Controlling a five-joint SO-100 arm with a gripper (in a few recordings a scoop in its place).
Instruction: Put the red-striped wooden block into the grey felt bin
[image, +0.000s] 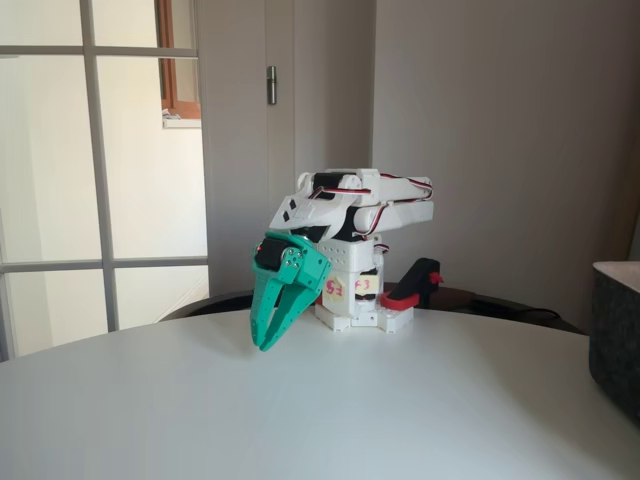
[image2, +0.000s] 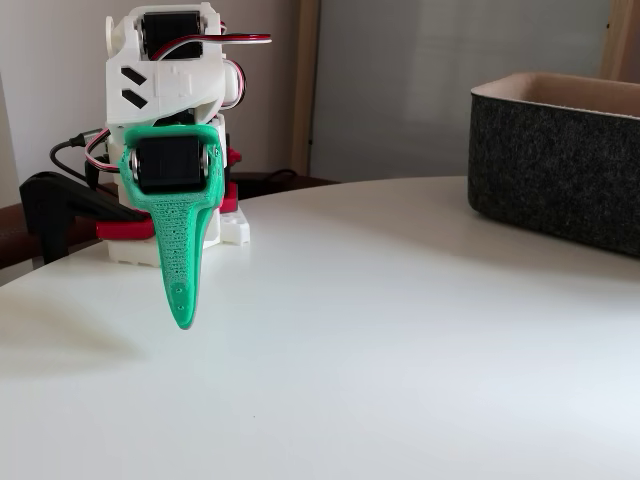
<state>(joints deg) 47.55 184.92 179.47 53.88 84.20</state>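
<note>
End effector (image: 268, 340) is pointing down just above the white surface (image: 330, 410), fingers pretty much together, nothing in them. Grey felt bin (image2: 560, 160) sits well off to the right.

Fuzzy grey felt bin (image2: 560, 160), plastic end effector (image2: 182, 305)

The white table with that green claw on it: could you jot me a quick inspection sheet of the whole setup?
Surface: round white table, bare.
Job's things: grey felt bin at the right edge in both fixed views; block nothing seen.
Clutter: nothing seen.
Grippers: green gripper, fingers together, pointing down, tips at the table, holding nothing.
Cables: red, white and black wires on the arm; black cable behind the base.
Surroundings: window, beige walls, clamp at the base.
</note>
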